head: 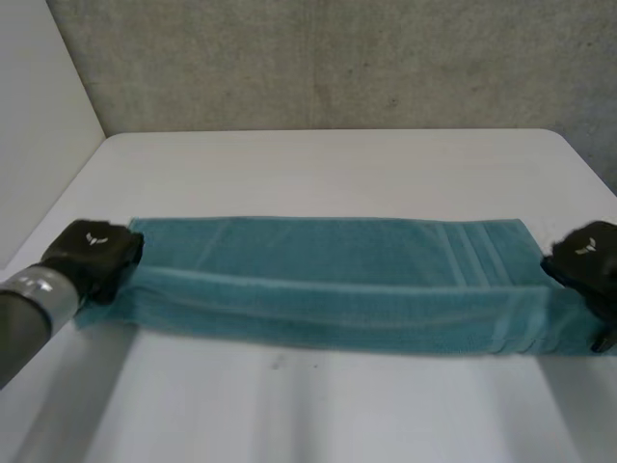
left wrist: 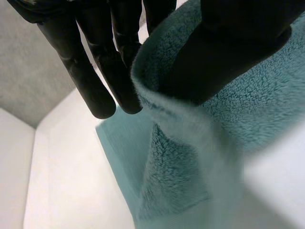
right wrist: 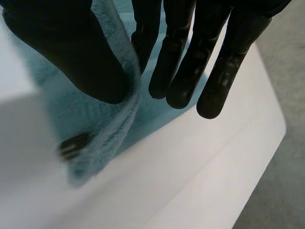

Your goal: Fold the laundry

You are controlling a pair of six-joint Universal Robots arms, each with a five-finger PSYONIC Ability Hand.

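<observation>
Plainly, the far part of the towel [head: 328, 280] lay on the white table [head: 328, 164] while the near part was held up off it, the whole a long teal strip running from side to side. A lighter line ran along its length, as of a fold or a doubled edge. Pale woven bands [head: 472, 253] crossed it near its right end. A grey wall [head: 328, 58] stood behind the table's far edge.

The left robot hand [head: 94, 256] sat at the towel's left end and the right robot hand [head: 588, 253] at its right end. They were well apart, with the whole length of cloth between them. The grey left arm [head: 24, 313] reached in from the near left side.

In the left wrist view, a raised edge of the towel stood between the thumb [left wrist: 228, 47] and the straight fingers [left wrist: 95, 76]. The cloth was pinched there and curled up round the thumb. Below the fingertips the rest of the towel dropped away to the table.

In the right wrist view the hold was much the same. The thumb [right wrist: 71, 52] pressed a lifted edge of the towel against the nearest of the straight fingers [right wrist: 181, 62], and the cloth hung down from that pinch to the table. So each robot hand gripped its own end of the towel, while the far part of the towel rested on the table.
</observation>
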